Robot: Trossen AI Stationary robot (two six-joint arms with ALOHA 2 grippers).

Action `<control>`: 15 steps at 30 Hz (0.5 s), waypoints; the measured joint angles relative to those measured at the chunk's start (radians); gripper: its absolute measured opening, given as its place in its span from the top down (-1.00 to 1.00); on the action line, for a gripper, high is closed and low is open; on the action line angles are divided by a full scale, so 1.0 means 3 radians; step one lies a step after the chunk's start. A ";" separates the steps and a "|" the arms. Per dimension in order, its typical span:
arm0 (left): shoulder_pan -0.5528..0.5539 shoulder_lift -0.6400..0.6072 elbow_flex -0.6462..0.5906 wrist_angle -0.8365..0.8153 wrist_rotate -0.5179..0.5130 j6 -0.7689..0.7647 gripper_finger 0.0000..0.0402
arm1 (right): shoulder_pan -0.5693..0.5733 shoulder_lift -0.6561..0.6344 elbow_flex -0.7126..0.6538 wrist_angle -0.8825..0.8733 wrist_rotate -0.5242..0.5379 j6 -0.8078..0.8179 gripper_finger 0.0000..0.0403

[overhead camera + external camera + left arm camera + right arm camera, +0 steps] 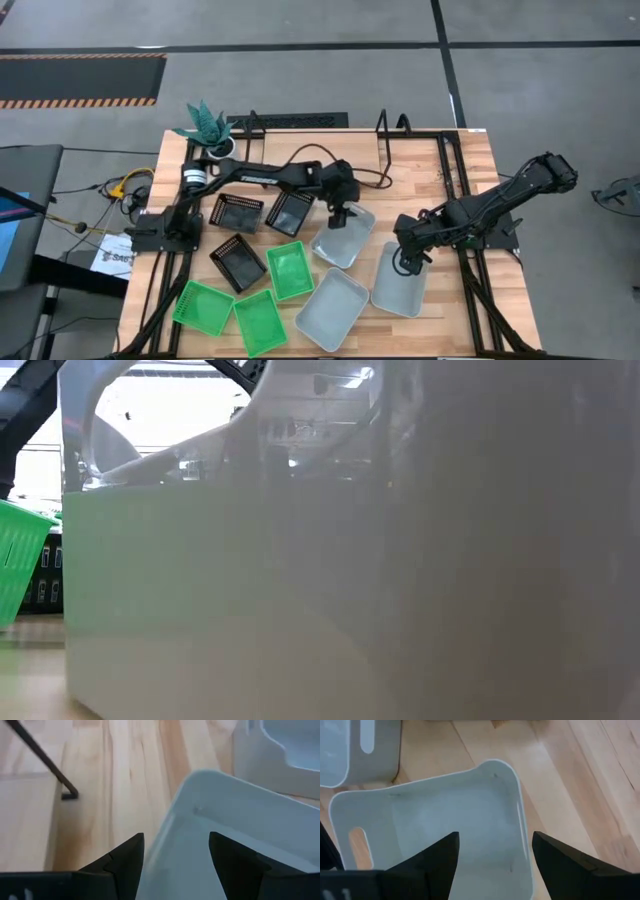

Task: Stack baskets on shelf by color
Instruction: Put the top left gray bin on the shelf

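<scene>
Grey baskets (343,240) (398,280) sit beneath both spread grippers (175,857) (495,852), seemingly untouched.

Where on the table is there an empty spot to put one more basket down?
Bare wood shows at the back, between the plant pot and the black wire loop, and along the table's right edge. The front middle is crowded: black baskets, green baskets and grey baskets sit close together, with the left hand and right hand over grey ones.

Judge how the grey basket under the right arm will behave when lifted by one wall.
The grey basket looks thin-walled and empty, so probably light. Held by one wall, it may tilt or flex. Its smooth plastic could slip between the right gripper's open jaws.
</scene>
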 joint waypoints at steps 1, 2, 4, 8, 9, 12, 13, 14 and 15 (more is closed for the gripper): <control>-0.0009 0.0032 0.0010 -0.0017 -0.0049 0.0043 -0.06 | 0.0000 0.0000 0.0000 0.0020 0.0000 0.0000 -0.37; -0.0012 0.0052 0.0020 -0.0018 -0.0092 0.0069 -0.06 | 0.0000 0.0000 0.0000 0.0048 0.0003 0.0000 -0.37; -0.0011 0.0076 0.0023 -0.0083 -0.0126 0.0125 -0.06 | 0.0000 0.0001 0.0000 0.0084 0.0029 -0.0002 -0.37; -0.0009 0.0094 0.0027 -0.0204 -0.0131 0.0272 -0.06 | 0.0000 0.0001 0.0000 0.0112 0.0132 -0.0005 -0.37; -0.0011 0.0102 0.0027 -0.0229 -0.0140 0.0323 -0.06 | 0.0000 0.0001 0.0000 0.0115 0.0159 -0.0014 -0.37; -0.0013 0.0143 0.0027 -0.0306 -0.0200 0.0386 -0.06 | 0.0000 0.0001 0.0000 0.0129 0.0184 -0.0028 -0.37; -0.0014 0.0144 0.0023 -0.0335 -0.0200 0.0389 -0.06 | 0.0000 0.0001 0.0000 0.0129 0.0184 -0.0026 -0.37; -0.0014 0.0144 0.0023 -0.0335 -0.0198 0.0409 -0.06 | 0.0000 0.0001 0.0000 0.0132 0.0184 -0.0016 -0.37; -0.0018 0.0143 0.0026 -0.0336 -0.0198 0.0441 -0.06 | 0.0000 0.0001 0.0000 0.0135 0.0184 -0.0005 -0.37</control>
